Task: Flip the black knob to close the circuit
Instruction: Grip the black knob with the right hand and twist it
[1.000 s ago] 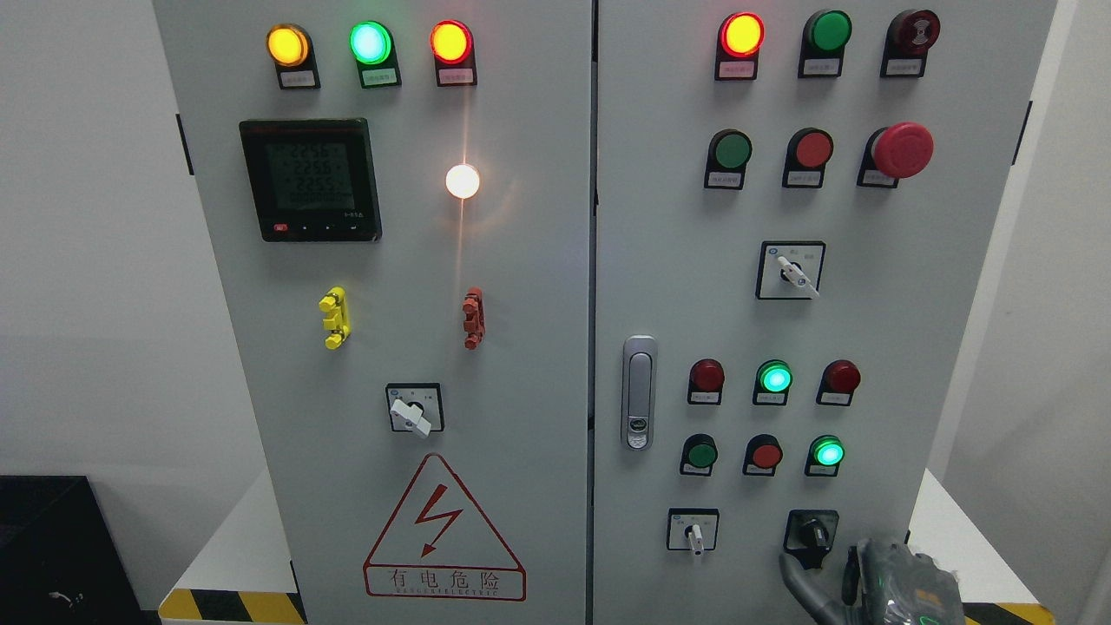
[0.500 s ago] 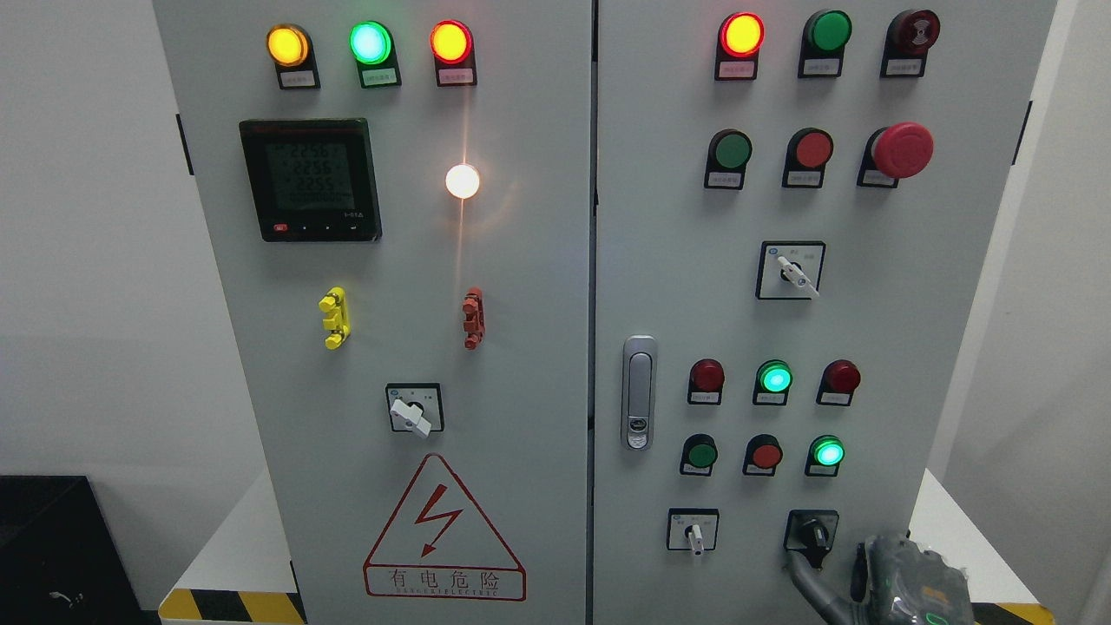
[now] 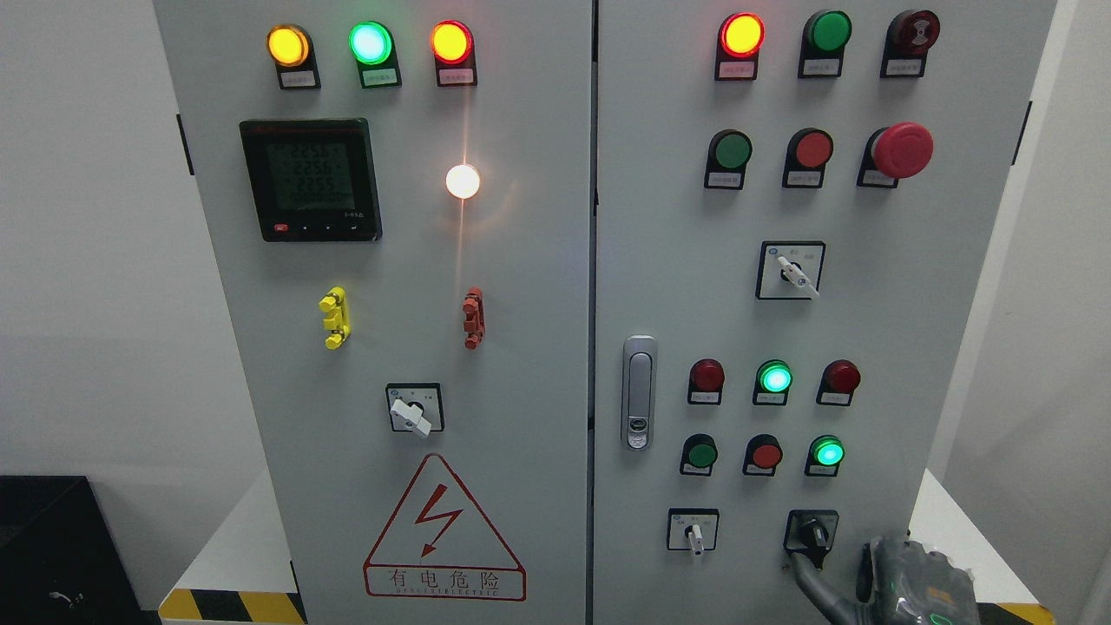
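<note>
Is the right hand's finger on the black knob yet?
Cannot tell. In the head view, a finger of the right hand reaches just under the black knob; the two overlap, so neither contact nor gap shows plainly.

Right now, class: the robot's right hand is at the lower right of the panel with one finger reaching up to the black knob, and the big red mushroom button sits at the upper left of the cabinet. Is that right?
Not quite. The head view shows the red mushroom button at the cabinet's upper right, not upper left. The rest stands: the right hand is at the lower right, one finger reaching up to the black knob.
</note>
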Action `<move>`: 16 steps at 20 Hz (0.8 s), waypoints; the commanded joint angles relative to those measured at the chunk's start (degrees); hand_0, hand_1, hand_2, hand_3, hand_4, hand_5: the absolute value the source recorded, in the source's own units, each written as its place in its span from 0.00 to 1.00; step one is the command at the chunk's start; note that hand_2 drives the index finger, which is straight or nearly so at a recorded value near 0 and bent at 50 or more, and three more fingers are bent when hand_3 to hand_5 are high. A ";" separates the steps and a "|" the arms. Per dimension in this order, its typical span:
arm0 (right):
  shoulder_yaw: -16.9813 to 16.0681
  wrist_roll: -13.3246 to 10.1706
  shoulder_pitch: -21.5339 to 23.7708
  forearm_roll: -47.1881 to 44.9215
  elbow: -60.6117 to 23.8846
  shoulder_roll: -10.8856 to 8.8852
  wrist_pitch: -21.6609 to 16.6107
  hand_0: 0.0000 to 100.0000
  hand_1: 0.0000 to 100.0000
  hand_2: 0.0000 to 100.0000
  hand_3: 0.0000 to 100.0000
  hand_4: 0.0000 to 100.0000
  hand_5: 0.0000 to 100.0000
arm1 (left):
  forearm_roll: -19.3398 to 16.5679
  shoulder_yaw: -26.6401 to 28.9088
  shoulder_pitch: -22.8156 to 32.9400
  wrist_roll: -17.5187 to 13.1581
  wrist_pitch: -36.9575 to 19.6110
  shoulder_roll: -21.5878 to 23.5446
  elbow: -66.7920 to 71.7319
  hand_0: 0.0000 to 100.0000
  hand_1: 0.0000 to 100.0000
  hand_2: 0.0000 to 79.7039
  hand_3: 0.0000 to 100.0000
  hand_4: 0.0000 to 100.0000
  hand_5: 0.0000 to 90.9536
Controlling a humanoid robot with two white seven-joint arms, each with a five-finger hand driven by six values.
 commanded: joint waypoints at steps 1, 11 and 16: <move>-1.61 0.06 -0.01 -0.01 0.44 -0.05 -0.07 0.00 0.04 0.82 1.00 0.88 0.91 | 0.00 0.01 1.23 0.00 -0.02 -0.02 -1.32 0.12 0.56 0.00 0.00 0.00 0.00; -2.14 0.06 -0.71 -0.10 0.62 -0.14 -0.07 0.00 0.04 0.81 0.99 0.88 0.91 | 0.00 -0.08 1.23 0.00 -0.02 -0.02 -1.32 0.12 0.56 0.00 0.00 0.00 0.00; -2.93 0.15 -0.71 -0.19 0.71 -0.31 -0.16 0.00 0.04 0.82 0.99 0.88 0.91 | 0.00 0.01 1.23 0.00 -0.02 -0.02 -1.32 0.12 0.56 0.00 0.00 0.00 0.00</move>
